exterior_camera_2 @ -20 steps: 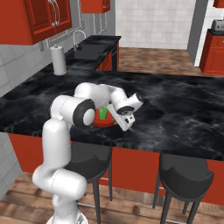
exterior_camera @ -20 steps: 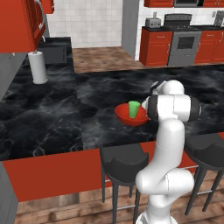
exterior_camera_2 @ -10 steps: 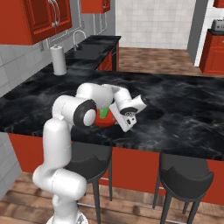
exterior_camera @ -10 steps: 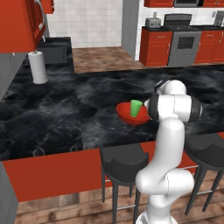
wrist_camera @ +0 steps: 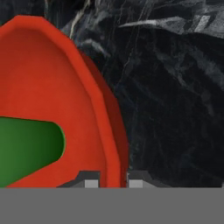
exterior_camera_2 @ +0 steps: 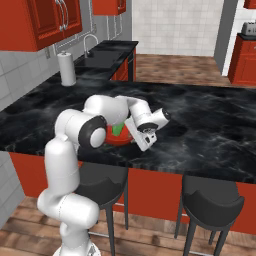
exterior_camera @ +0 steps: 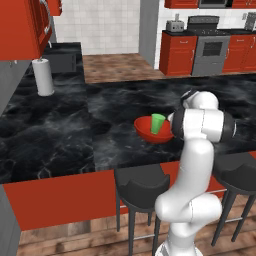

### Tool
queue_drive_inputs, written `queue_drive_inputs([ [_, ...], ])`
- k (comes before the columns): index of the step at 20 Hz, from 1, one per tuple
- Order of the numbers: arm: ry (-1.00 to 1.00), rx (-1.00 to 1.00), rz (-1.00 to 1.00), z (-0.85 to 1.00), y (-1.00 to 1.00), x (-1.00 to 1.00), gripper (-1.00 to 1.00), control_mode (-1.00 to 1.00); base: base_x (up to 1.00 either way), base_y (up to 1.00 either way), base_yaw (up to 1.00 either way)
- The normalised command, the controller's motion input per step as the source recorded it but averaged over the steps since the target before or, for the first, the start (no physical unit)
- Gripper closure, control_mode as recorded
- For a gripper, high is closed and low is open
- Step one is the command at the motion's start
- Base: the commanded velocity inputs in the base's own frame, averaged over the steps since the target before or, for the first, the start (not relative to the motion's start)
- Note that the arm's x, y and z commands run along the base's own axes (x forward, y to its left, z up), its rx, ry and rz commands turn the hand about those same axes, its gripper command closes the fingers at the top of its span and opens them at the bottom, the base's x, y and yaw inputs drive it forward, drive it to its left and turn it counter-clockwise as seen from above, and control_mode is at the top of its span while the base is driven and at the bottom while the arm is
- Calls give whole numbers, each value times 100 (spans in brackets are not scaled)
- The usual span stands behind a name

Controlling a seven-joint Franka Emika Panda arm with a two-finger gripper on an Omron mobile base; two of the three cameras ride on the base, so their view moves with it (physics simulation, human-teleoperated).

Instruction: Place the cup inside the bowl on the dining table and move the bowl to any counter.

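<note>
Pincer (wrist_camera: 109, 180) clamped on the bowl (wrist_camera: 57, 100) rim at 3 o'clock, hand slightly shifted since before; cup (wrist_camera: 26, 148) inside, so carrying to a bench is next.

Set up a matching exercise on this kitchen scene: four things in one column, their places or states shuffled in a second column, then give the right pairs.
Things:
1. small green cup
2. wide red bowl
3. white paper towel roll
4. two-finger gripper

Places or states:
A. upright at the far left of the black marble kitchen counter
B. pinching a red rim
C. inside the red bowl
D. held just off the marble

Pairs: 1-C, 2-D, 3-A, 4-B
</note>
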Motion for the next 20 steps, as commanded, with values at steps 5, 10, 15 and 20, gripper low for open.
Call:
queue_drive_inputs([
  [5,-6,-2,0,20,0,-32,100,-100,0,0,0],
  [10,-2,-5,0,22,0,-39,100,-100,0,0,0],
  [15,0,-4,0,22,0,-42,100,-100,0,0,0],
  [20,0,-1,0,16,0,-39,100,-100,0,0,0],
])
